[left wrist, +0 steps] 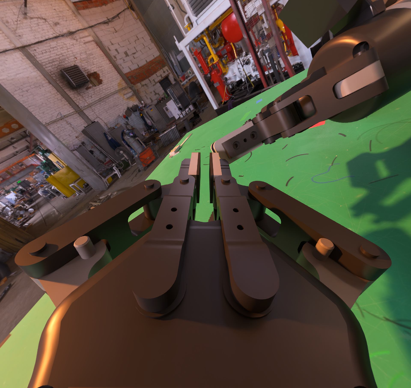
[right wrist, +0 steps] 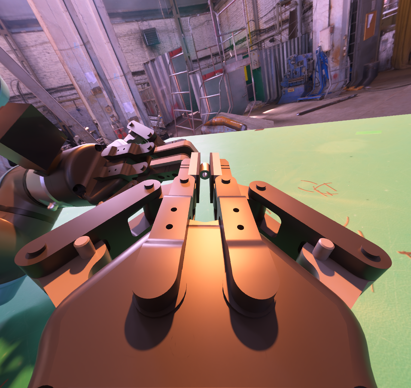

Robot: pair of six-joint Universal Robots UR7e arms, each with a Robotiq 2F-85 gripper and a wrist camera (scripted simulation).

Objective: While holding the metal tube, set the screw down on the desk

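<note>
In the right wrist view my right gripper (right wrist: 204, 159) is shut on a short metal tube (right wrist: 204, 173), held end-on between the pads above the green desk (right wrist: 311, 165). My left gripper (right wrist: 181, 154) reaches in from the left, its tips right beside the tube. In the left wrist view the left gripper (left wrist: 205, 163) has its jaws a narrow gap apart; only green desk (left wrist: 311, 199) shows through, and no screw is visible. The right gripper (left wrist: 225, 148) comes in from the upper right, and a small rounded rim (left wrist: 212, 149) shows at its tip.
The desk's far edge (right wrist: 289, 124) lies just beyond both grippers, with a workshop floor behind it. The right arm's body (left wrist: 355, 76) hangs over the desk at the upper right. Scribble marks (right wrist: 318, 188) and arm shadows (left wrist: 378, 188) lie on the desk surface.
</note>
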